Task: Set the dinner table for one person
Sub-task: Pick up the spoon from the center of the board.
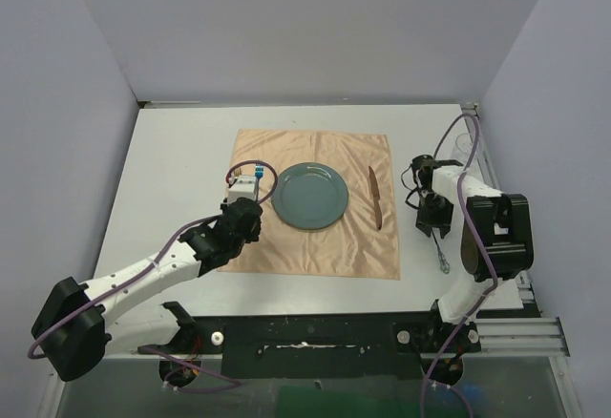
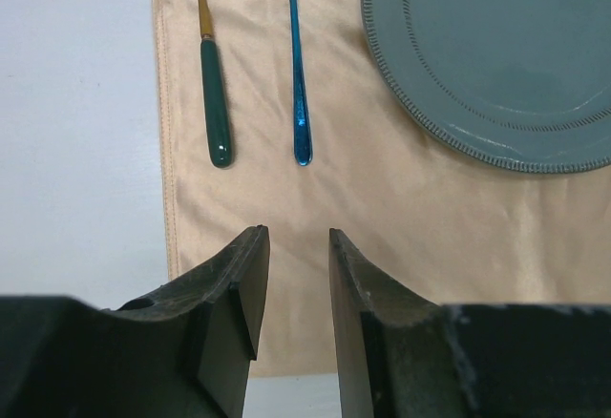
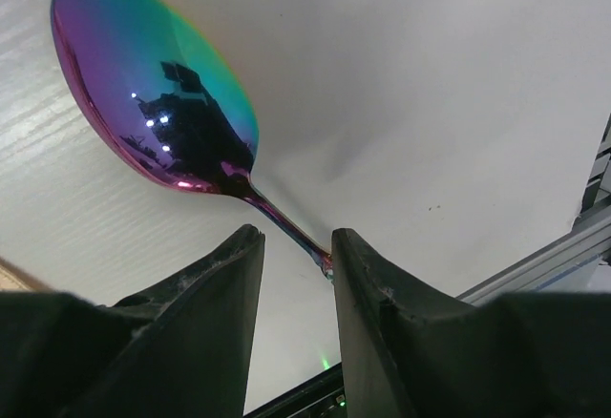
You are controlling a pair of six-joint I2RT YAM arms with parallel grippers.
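Observation:
A teal plate (image 1: 308,196) (image 2: 496,55) lies in the middle of a peach cloth (image 1: 315,246) on the white dinner table (image 1: 177,160). To its right lies a brown-handled knife (image 1: 376,197). In the left wrist view a green-handled fork (image 2: 216,103) and a thin blue utensil handle (image 2: 299,84) lie side by side left of the plate. My left gripper (image 1: 243,194) (image 2: 298,232) hovers open and empty over them. My right gripper (image 1: 430,216) (image 3: 296,237) is open low over bare table, with an iridescent spoon (image 1: 442,258) (image 3: 153,84) in front; its thin handle runs between the jaws against the right finger.
Grey walls close in the table at the back and both sides. An aluminium rail (image 1: 496,203) (image 3: 554,256) runs along the right edge, close to my right gripper. Purple cables (image 1: 458,165) loop over the right arm.

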